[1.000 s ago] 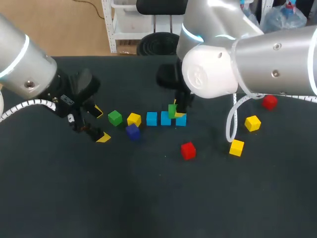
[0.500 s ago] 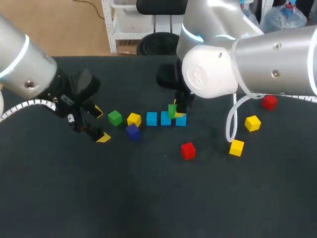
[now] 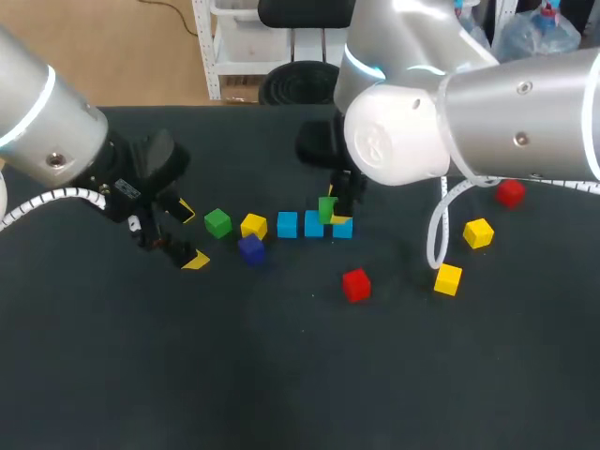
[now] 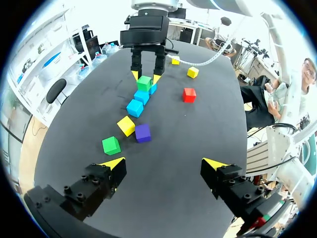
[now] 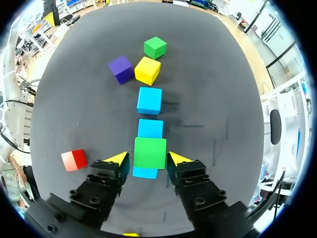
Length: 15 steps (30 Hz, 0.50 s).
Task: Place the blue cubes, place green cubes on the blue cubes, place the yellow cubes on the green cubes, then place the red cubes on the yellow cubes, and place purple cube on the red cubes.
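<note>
Three blue cubes (image 3: 287, 224) lie in a row at the table's middle. A green cube (image 3: 326, 209) (image 5: 150, 152) rests on top, across the seam of the two blue cubes nearest my right arm. My right gripper (image 3: 336, 212) (image 5: 147, 158) hangs straight over it. Its yellow fingertips (image 5: 120, 158) flank the green cube with a thin gap on each side, so it is open. My left gripper (image 3: 184, 236) (image 4: 163, 166) hovers wide open left of the row, holding nothing. A second green cube (image 3: 217, 222), a yellow cube (image 3: 253, 225) and the purple cube (image 3: 250, 248) lie just ahead of it.
A red cube (image 3: 355, 284) sits in front of the row. Further right lie two yellow cubes (image 3: 448, 279) (image 3: 478, 232) and another red cube (image 3: 510, 193), partly under my right arm's cable (image 3: 434, 234). The dark table (image 3: 281, 375) stretches bare toward the front.
My right gripper's fingers have parted slightly around the green cube, which stays on the blue cubes. The left arm and the other cubes have not moved.
</note>
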Motion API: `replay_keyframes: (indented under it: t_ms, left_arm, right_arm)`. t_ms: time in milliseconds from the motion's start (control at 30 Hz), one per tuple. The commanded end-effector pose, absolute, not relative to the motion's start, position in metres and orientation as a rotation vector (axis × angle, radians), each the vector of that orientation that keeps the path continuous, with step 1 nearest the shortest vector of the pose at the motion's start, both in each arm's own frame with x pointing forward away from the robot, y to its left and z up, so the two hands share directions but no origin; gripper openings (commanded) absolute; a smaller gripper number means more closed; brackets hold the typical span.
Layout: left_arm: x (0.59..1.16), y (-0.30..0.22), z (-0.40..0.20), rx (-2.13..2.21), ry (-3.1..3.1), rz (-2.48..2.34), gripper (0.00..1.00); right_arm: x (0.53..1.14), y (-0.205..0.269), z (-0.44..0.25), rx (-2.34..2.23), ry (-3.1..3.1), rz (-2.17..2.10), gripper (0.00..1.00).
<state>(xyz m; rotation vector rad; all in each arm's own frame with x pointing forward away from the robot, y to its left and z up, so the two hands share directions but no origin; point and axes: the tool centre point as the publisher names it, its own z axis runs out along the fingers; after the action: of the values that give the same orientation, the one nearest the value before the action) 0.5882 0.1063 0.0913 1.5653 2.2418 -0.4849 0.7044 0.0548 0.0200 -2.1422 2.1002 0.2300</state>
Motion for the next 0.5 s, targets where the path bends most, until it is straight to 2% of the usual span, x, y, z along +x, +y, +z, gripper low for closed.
replay_keyframes:
  t_ms: [33, 100, 133, 500]
  left_arm:
    - [0.589, 0.107, 0.091, 1.567, 2.24, -0.488, 1.0]
    - [0.589, 0.107, 0.091, 1.567, 2.24, -0.488, 1.0]
    - [0.589, 0.107, 0.091, 1.567, 2.24, -0.488, 1.0]
    - [0.589, 0.107, 0.091, 1.567, 2.24, -0.488, 1.0]
  right_arm:
    - [0.705, 0.055, 0.02, -2.143, 2.101, 0.234, 0.81]
    - [0.705, 0.055, 0.02, -2.142, 2.101, 0.235, 0.91]
    - [0.705, 0.055, 0.021, -2.144, 2.099, 0.235, 1.0]
    - [0.699, 0.041, 0.038, -2.12, 2.076, 0.248, 1.0]
